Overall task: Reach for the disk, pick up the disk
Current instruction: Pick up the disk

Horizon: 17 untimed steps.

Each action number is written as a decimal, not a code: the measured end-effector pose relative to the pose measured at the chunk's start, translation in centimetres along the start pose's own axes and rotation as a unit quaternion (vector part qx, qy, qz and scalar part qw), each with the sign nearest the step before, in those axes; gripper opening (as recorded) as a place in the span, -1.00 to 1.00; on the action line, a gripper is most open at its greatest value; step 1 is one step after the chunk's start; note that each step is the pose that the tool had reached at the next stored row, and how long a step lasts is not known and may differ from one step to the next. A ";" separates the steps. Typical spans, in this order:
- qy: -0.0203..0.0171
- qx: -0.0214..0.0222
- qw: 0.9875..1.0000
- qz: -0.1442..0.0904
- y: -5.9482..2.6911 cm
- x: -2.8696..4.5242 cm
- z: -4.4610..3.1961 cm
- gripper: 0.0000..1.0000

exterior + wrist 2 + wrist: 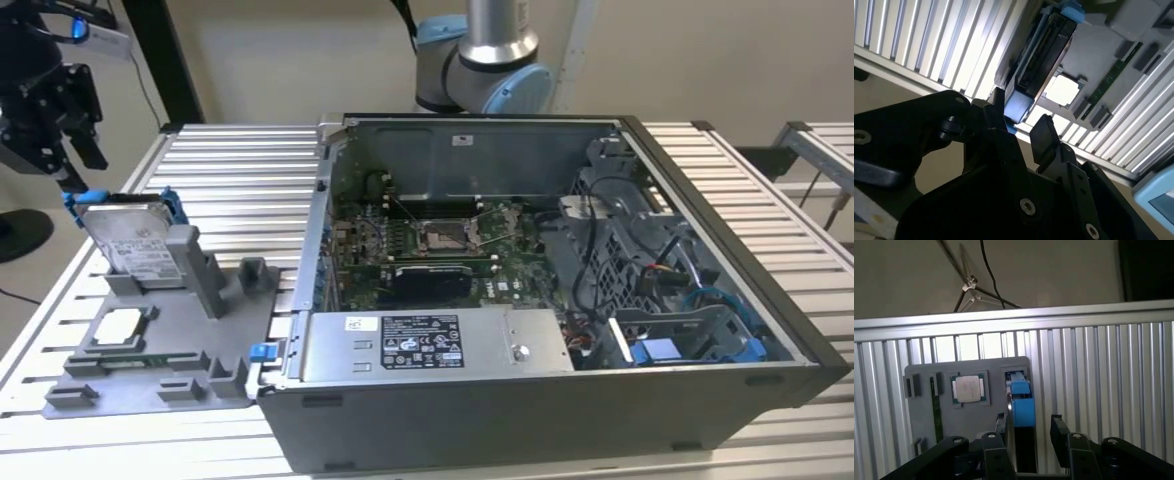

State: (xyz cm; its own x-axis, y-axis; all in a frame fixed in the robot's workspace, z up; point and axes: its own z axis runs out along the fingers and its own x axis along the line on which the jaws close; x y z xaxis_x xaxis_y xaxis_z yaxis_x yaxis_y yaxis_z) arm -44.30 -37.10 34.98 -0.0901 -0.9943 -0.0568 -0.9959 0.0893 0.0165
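The fingers (1056, 426) stand apart with the upright disk (1020, 407) between them. It looks stiff, weighty and smooth-sided, best pinched across its blue-framed top edge.

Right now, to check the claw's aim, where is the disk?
At the exterior view's left, the disk stands tilted in the grey holder beside the open computer case, with the open claw at its top corner.

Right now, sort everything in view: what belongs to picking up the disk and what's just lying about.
Job: disk, on edge in the grey holder; gripper, fingers open either side of it.
Lying about: chip; open computer case; table.
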 end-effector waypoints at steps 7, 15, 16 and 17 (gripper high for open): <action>0.001 0.000 1.000 0.000 0.01 0.04 0.24 1.00; 0.006 0.001 1.000 0.000 -0.05 0.50 0.96 1.00; 0.006 0.001 1.000 0.000 -0.05 0.54 1.08 1.00; 0.007 0.001 1.000 0.000 -0.06 0.58 1.20 1.00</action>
State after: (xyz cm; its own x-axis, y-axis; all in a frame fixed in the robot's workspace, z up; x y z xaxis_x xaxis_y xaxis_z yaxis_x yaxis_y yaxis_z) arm -44.31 -37.62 33.75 -0.0902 -0.9950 -0.0421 -0.9959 0.0896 0.0152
